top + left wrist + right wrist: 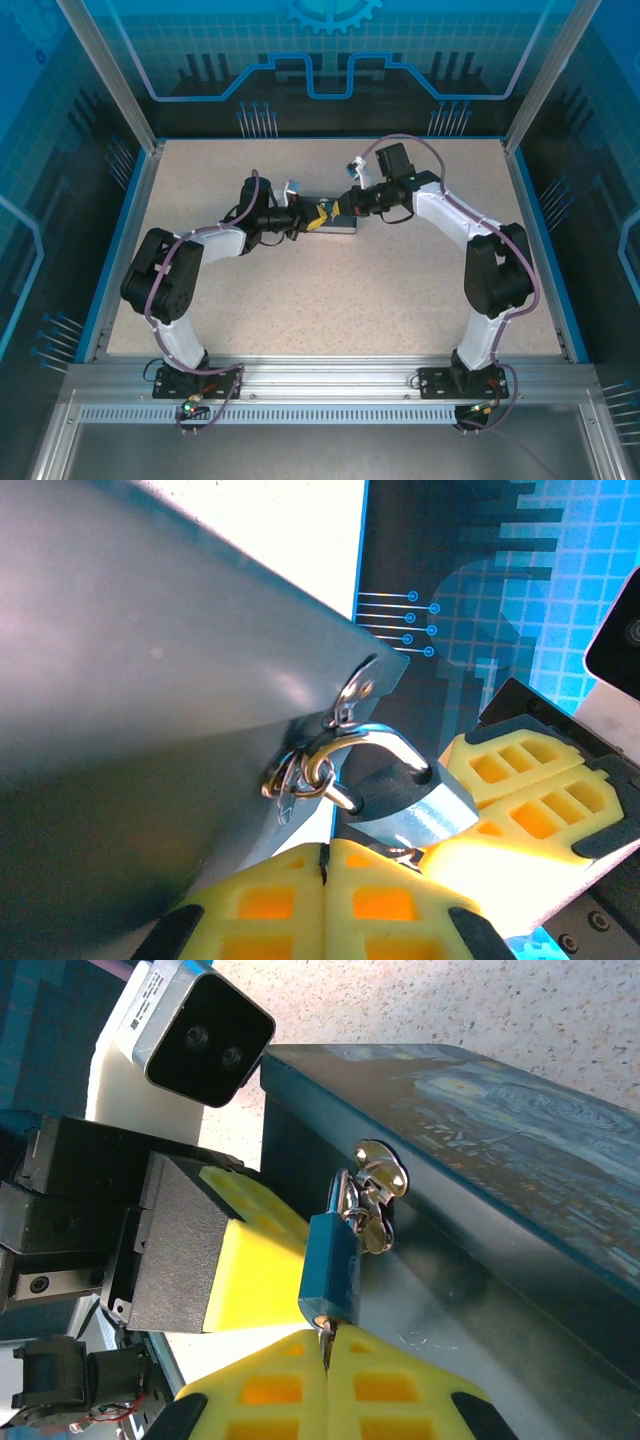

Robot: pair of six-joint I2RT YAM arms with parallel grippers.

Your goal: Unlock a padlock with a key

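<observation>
A small blue padlock (330, 1265) hangs by its shackle from the hasp ring on the side of the painting-print box (480, 1130). My right gripper (327, 1345) is shut on the thin dark key (327, 1334), whose tip sits in the keyhole at the padlock's bottom. My left gripper (323, 852) is shut, fingertips together, with nothing seen between them. It sits just beside the padlock (430, 815), with the right gripper's yellow fingers (540, 815) opposite. From above, the left gripper (303, 216) and right gripper (346, 206) meet at the box (340, 228).
The box stands mid-table on the speckled beige tabletop (330, 300), ringed by a blue border and glass enclosure walls. The left arm's wrist camera (195, 1030) looms close above the padlock. Bare table lies in front of and behind the box.
</observation>
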